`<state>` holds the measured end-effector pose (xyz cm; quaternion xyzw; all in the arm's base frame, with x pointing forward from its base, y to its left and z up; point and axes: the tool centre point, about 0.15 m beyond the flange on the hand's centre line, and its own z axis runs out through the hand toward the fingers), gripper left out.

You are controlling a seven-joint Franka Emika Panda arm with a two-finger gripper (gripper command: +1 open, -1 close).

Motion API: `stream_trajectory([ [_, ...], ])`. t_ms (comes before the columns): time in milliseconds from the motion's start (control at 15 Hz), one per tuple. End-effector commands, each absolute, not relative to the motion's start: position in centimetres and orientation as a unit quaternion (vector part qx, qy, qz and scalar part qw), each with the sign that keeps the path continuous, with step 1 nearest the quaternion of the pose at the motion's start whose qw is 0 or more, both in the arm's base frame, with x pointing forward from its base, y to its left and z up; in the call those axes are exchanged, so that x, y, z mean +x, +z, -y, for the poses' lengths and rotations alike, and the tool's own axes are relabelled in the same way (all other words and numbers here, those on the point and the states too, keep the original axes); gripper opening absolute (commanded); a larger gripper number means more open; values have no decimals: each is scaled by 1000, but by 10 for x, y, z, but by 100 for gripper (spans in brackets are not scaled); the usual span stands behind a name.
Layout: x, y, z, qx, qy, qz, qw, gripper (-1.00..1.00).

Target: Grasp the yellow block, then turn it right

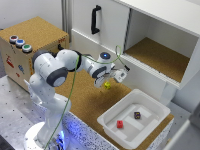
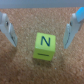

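Two pale fingers (image 2: 8, 31) of the end effector (image 2: 42, 30) stand well apart in the wrist view, one on either side of the yellow block (image 2: 44, 47), with clear gaps of cork showing between each finger and the cube. Neither finger touches it. The block is a small bright yellow cube resting flat on the brown cork tabletop (image 2: 20, 65), its upper face bearing a dark letter N and its nearer side face marked with a short dark bar. It lies between the fingertips but slightly forward of the line joining them.

In the exterior view the end effector (image 1: 113, 80) hangs just over the yellow block (image 1: 107, 85), which sits on the cork tabletop (image 1: 85, 100) directly beneath the white wrist. The arm (image 1: 55, 70) reaches out to it from its base on the exterior view's left.

Farther out from the end effector, toward the exterior view's lower right, a white tray (image 1: 111, 120) holds a red cube (image 1: 120, 124) and a dark brown cube (image 1: 137, 115), apart from each other. Beyond the end effector stands a white cabinet (image 1: 150, 15) with a black handle (image 1: 95, 20) and an open, cork-floored compartment. Behind the arm is a wooden box (image 1: 35, 35) with coloured buttons (image 1: 20, 43) on top.
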<state>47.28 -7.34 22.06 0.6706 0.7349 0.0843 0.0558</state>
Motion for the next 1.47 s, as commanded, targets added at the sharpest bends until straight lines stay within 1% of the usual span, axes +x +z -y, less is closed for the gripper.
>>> stream_trajectory([
  [0, 505, 204, 81, 675, 57, -735, -3, -100],
  [200, 496, 209, 80, 688, 77, -721, -11, -100],
  [667, 478, 215, 91, 687, 60, -724, -6, -100],
  [800, 473, 229, 87, 688, 65, -722, -14, -100],
  [933, 464, 248, 84, 703, 59, -708, -39, -100],
  [1000, 458, 255, 84, 724, 42, -687, -49, -100],
  [1067, 452, 262, 83, 745, 42, -664, -54, -100],
  [1133, 446, 264, 80, 762, 33, -644, -67, -100],
  [1200, 441, 269, 79, 781, 40, -619, -73, -100],
  [1333, 440, 278, 78, 807, 53, -584, -72, -100],
  [1400, 441, 284, 79, 813, 58, -576, -62, -100],
])
